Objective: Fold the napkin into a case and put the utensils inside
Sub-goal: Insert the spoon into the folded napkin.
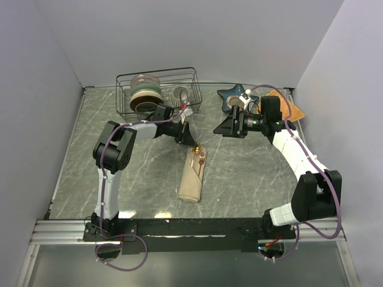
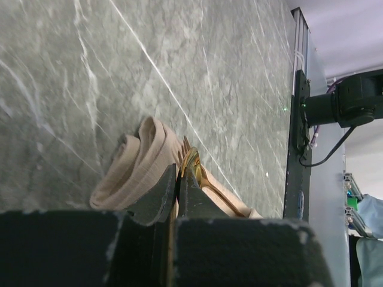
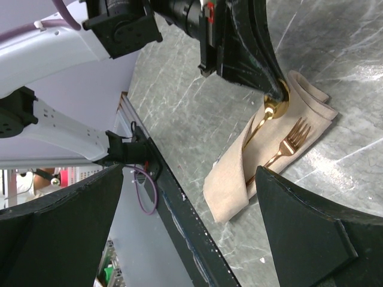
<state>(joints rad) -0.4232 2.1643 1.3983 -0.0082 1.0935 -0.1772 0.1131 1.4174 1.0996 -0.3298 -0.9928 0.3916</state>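
Step in hand: loading utensils. Case point(image 1: 191, 179) lies mid-worktop point(image 1: 239, 173), fork point(image 3: 296, 133) tucked in pocket. Left jaws pinch spoon point(image 3: 272, 110) by bowl at case's 12 o'clock end. Right jaws wide, empty, at 2 o'clock. Next, likely: slide handle toward 6 o'clock, release.

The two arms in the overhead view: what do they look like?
Both are white tube sections joined by chunky black joints: the left arm, the right arm. A thin purple cable runs along each. The gripper fingers are black, flat wedges.
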